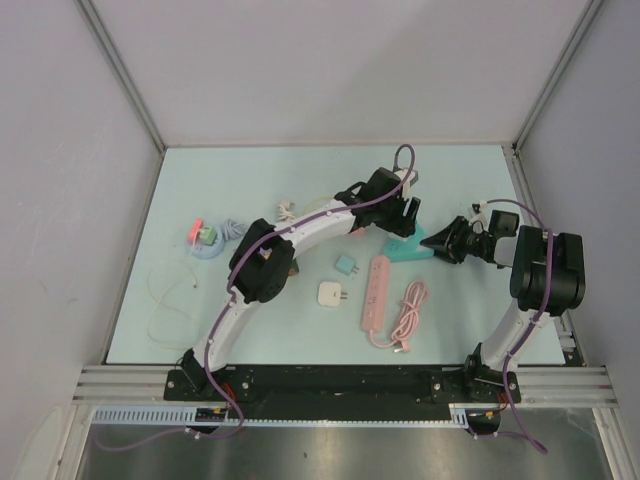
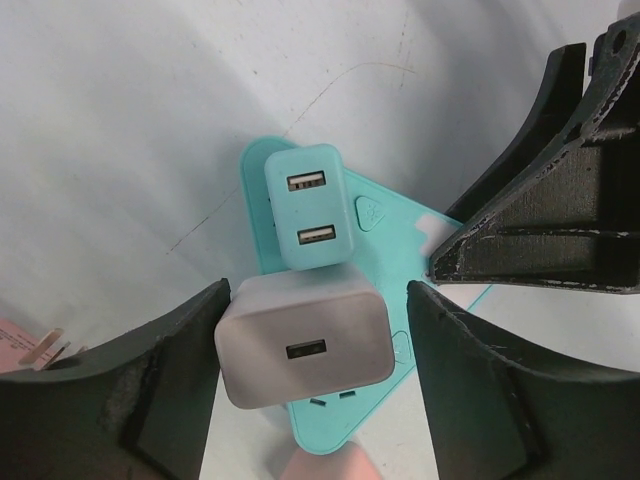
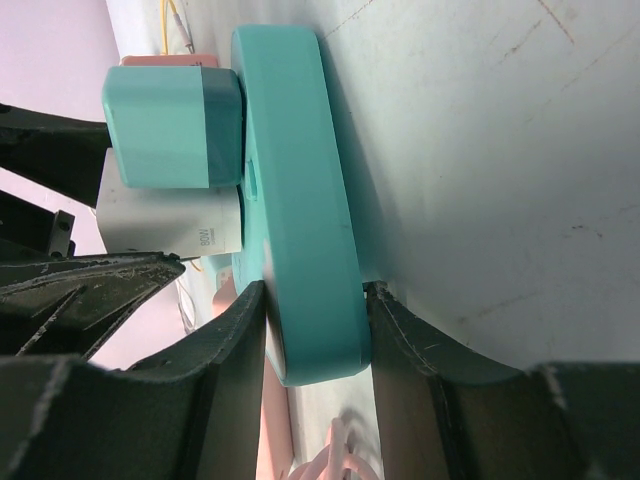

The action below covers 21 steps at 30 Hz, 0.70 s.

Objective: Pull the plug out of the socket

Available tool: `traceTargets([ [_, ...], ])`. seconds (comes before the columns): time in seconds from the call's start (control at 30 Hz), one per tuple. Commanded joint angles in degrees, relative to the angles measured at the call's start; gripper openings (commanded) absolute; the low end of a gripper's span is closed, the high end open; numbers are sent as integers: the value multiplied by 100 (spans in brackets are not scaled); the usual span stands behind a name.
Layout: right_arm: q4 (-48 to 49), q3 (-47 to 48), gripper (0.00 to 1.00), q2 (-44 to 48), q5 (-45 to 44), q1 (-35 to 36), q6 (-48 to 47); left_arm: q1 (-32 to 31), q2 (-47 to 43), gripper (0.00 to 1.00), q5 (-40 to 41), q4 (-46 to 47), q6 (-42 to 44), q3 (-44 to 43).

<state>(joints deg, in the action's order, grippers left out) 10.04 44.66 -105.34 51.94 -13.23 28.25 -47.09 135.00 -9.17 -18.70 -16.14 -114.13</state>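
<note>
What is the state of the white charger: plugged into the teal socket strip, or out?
Plugged in: the white charger sits flush against the teal socket strip, beside the teal charger.

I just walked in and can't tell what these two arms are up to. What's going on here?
The right pincer is clamped on one end of a teal power strip, holding it in place. A teal charger and a white charger are plugged into it side by side. The left pincer is open and straddles the white charger, which has not yet been pulled out.
</note>
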Motion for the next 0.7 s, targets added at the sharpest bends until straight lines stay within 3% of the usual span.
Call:
traceTargets([
  [0.0, -336, -98, 19, -320, -1239, 23, -329, -63, -237, 73, -217, -81, -135, -250],
  [0.23, -336, -98, 19, -321, -1239, 23, -320, -63, -264, 59, -85, -99, -135, -137],
  [0.27, -336, -98, 19, -321, -1231, 23, -329, -55, -281, 44, -155, -64, -135, -101],
  [0.37, -345, -90, 18, -312, -1257, 23, -320, -55, -404, 19, -190, 7, -187, 4],
  [0.47, -354, -98, 17, -303, -1292, 31, -320, -55, -501, 0, -173, -37, -188, 22],
  [0.67, -354, -98, 15, -294, -1318, 40, -311, 103, -677, 0, -120, -134, -433, -48],
])
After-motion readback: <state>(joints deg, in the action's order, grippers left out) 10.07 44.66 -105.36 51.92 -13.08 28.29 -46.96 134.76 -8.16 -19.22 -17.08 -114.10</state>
